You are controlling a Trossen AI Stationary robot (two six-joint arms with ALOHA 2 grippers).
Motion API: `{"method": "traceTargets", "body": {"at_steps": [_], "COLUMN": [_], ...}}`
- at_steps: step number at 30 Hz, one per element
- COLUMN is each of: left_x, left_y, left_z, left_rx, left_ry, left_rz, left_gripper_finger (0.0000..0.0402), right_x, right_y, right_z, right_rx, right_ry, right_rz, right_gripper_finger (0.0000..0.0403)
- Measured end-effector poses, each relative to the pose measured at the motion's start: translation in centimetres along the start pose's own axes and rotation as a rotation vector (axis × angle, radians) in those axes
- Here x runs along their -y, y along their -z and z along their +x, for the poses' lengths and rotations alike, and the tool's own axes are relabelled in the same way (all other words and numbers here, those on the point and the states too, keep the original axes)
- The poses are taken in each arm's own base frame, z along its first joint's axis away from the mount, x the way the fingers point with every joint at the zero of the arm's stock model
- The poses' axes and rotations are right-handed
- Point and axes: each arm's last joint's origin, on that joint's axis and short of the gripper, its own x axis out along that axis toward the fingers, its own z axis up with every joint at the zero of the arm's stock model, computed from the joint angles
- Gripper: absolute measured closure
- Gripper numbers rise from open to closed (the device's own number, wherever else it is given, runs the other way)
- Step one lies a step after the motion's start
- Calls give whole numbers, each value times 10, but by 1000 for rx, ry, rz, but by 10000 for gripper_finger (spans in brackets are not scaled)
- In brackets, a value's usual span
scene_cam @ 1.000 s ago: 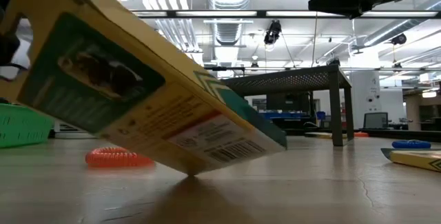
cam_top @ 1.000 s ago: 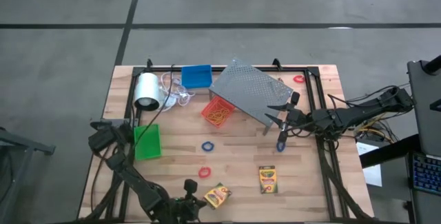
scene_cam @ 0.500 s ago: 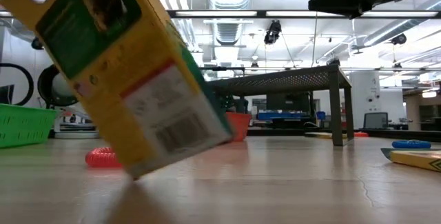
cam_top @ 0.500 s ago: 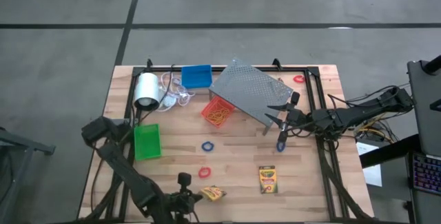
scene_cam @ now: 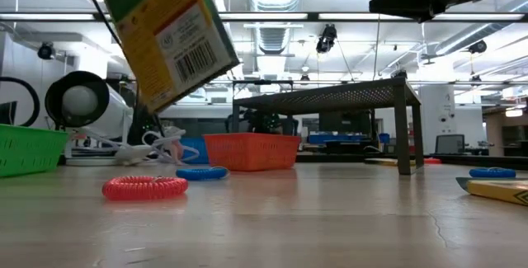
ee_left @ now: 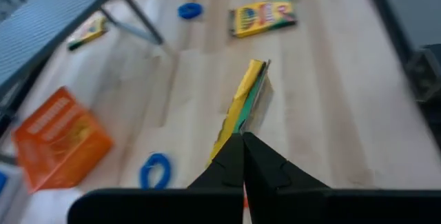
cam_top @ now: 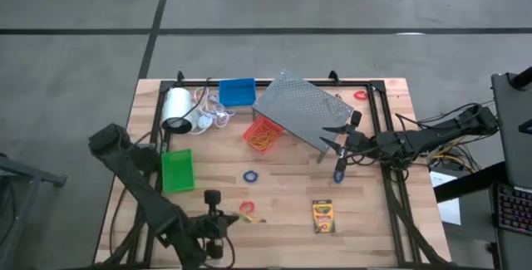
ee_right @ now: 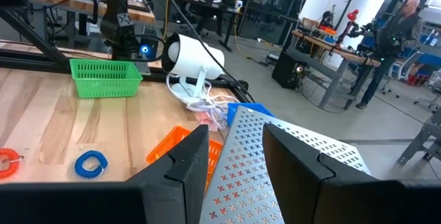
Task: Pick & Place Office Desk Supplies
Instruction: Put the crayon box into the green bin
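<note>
— Where the near edge of the table [cam_top: 366, 220] is reached, what is seen at the left gripper [cam_top: 226, 220]?

— Its fingers [ee_left: 238, 160] are pressed together on a crayon box [ee_left: 242, 103], which is gripped by one end and held edge-on, clear of the wood. In the low view the same box is seen tilted in the air, its barcode turned toward the camera.

— And what is found below it?

— A red band [cam_top: 247, 208] is seen on the table just beside the gripper, and a blue band [cam_top: 250, 175] lies farther in, near the middle.

— Where is the second box placed?

— It is laid flat near the front, to the right of the held one [cam_top: 322, 215].

— How are the bins arranged?

— The green bin [cam_top: 177, 170] is set at the left. The blue bin [cam_top: 237, 92] is set at the far edge, and the orange bin [cam_top: 263, 134] is set just beside the near-left edge of the rack [cam_top: 303, 108]. A white lamp [cam_top: 175, 108] with its cord is seen at the far left.

— What is reported of the right gripper [cam_top: 337, 138]?

— It is held at the right end of the rack with its fingers [ee_right: 176, 169] apart; nothing is clamped between them. Another blue band [cam_top: 338, 175] lies just near of it, and a red band [cam_top: 360, 95] is seen at the far right corner.
</note>
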Motion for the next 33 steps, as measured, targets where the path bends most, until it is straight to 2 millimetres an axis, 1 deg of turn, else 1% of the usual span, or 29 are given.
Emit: {"method": "traceTargets", "body": {"at_steps": [10,18,21,25,30,33], "left_x": [-50,-80,-92,-103,-116,-124], "left_y": [-6,-9,-8,-3,5,8], "left_z": [4,3,0,-8,-21,-29], "left_rx": [-106,-157,-191,-238,-302,-343], "left_ry": [-135,-209,-233,-276,-340,-343], "left_rz": [-84,-152,-211,-275,-335,-395], "left_gripper_finger": [401,401,401,401,401,401], "right_x": [0,0,0,0,0,0], "right_y": [0,0,0,0,0,0], "right_z": [0,0,0,0,0,0], "right_rx": [0,0,0,0,0,0], "right_ry": [0,0,0,0,0,0], "right_rz": [0,-2,0,0,0,-1], "right_gripper_finger": [266,266,266,266,266,266]}}
